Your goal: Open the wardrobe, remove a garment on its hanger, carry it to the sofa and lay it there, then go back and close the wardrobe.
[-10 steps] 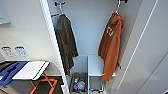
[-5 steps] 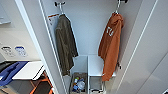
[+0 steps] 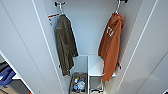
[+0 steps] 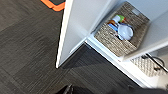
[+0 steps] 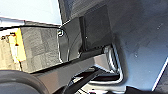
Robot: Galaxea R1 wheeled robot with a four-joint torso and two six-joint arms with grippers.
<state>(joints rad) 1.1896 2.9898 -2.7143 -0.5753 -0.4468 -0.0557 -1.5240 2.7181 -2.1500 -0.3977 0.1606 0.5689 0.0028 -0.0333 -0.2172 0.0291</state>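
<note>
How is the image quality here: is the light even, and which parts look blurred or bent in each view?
Head view: soft, even light, the open white wardrobe slightly washed out, its door edges splaying outward from wide-angle distortion; the white lettering on the orange hooded sweatshirt is smeared. Left wrist view: the woven basket is soft, a shadow darkens the grey carpet below the door. Right wrist view: washed out at the left, dark around the gripper, and slightly soft.
</note>
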